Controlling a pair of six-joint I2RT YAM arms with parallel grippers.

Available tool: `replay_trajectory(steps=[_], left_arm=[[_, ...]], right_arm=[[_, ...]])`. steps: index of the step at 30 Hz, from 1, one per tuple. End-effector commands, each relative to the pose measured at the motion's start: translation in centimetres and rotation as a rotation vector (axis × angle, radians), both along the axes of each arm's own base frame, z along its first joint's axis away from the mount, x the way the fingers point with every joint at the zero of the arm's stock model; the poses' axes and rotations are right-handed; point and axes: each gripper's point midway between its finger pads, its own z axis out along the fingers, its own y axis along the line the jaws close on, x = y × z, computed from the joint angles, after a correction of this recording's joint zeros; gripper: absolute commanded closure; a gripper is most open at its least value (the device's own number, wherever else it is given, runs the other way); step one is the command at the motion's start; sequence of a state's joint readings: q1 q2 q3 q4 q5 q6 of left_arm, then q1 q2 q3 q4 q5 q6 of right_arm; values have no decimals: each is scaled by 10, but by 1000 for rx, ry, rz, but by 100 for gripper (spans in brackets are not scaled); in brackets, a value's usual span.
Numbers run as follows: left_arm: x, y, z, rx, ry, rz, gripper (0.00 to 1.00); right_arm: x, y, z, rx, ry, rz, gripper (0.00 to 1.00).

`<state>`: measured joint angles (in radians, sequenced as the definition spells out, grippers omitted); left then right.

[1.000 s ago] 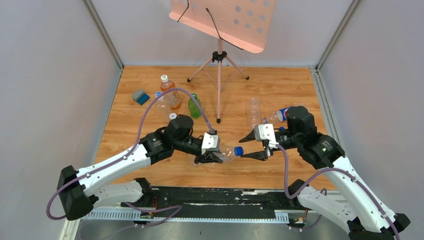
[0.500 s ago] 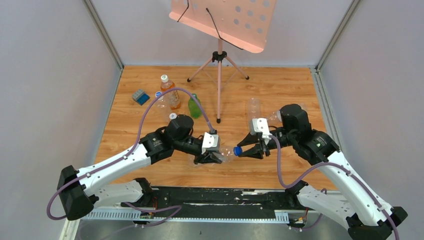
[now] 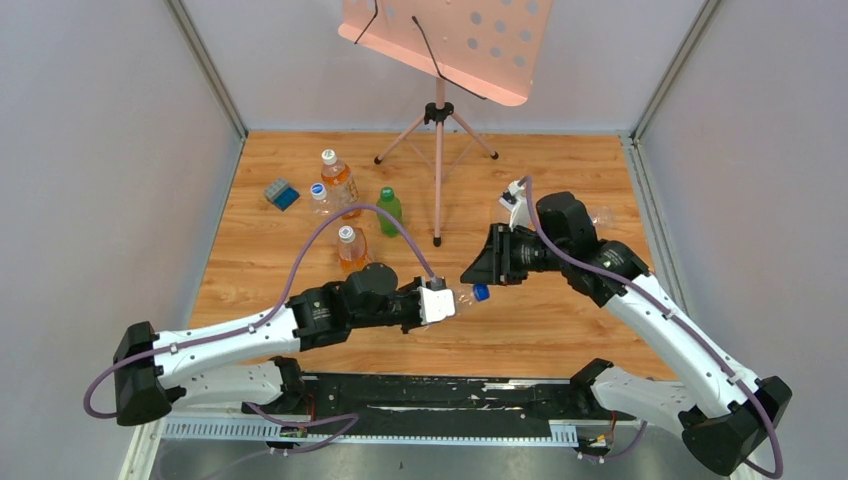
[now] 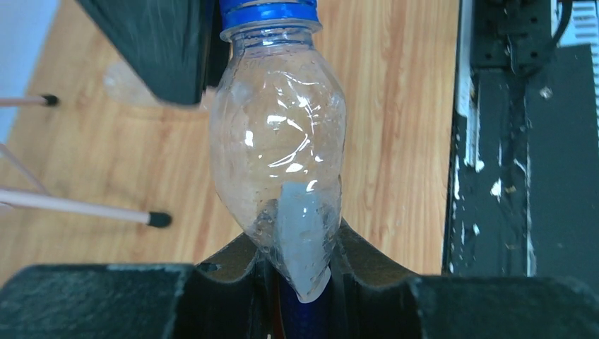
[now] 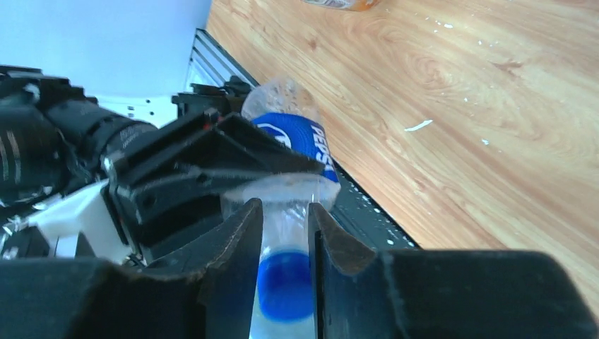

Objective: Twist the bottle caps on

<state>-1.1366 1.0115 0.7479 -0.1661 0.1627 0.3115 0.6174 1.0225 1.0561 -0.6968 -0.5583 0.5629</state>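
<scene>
A clear Pepsi bottle (image 3: pixel 458 296) (image 4: pixel 279 141) is held above the wooden floor, lying roughly level, with my left gripper (image 3: pixel 440 300) (image 4: pixel 300 244) shut on its lower body. Its blue bottle cap (image 3: pixel 481 292) (image 4: pixel 268 10) (image 5: pixel 286 282) sits on the neck, pointing right. My right gripper (image 3: pixel 470 278) (image 5: pixel 282 222) reaches in from the upper right. In the right wrist view its fingers (image 5: pixel 236 233) are closed either side of that blue cap, with the bottle's blue label (image 5: pixel 300 138) beyond them.
Several capped bottles stand at the back left: an orange one (image 3: pixel 340 180), a clear one (image 3: pixel 320 198), a green one (image 3: pixel 389 208) and another orange one (image 3: pixel 350 248). A blue-grey block (image 3: pixel 281 193) lies beside them. A music stand's tripod (image 3: pixel 438 130) stands at the back centre.
My right gripper has closed on the blue cap, and it has moved slightly down with the wrist turned. The left gripper has shifted slightly back with the bottle.
</scene>
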Motion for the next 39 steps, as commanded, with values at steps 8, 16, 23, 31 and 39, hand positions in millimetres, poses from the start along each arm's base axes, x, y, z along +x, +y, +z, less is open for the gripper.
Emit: replay_trajectory(steps=[8,16,23,31,39], left_arm=[[22,-5,44,-191,-72,154,100],[-3,1,37,-230,107,-36,100],[-28,0,45,-229,107,-220,100],[-37,-4,50,-229,119,-294,100],[-36,-10,58,-251,110,-311,100]], right_arm=[[1,-13,63,17,-657,217,41],[-26,-22,71,18,-1042,475,35],[-46,-19,58,53,-1147,684,35],[-58,-13,59,135,-1109,767,42],[-67,-9,52,190,-1031,812,53]])
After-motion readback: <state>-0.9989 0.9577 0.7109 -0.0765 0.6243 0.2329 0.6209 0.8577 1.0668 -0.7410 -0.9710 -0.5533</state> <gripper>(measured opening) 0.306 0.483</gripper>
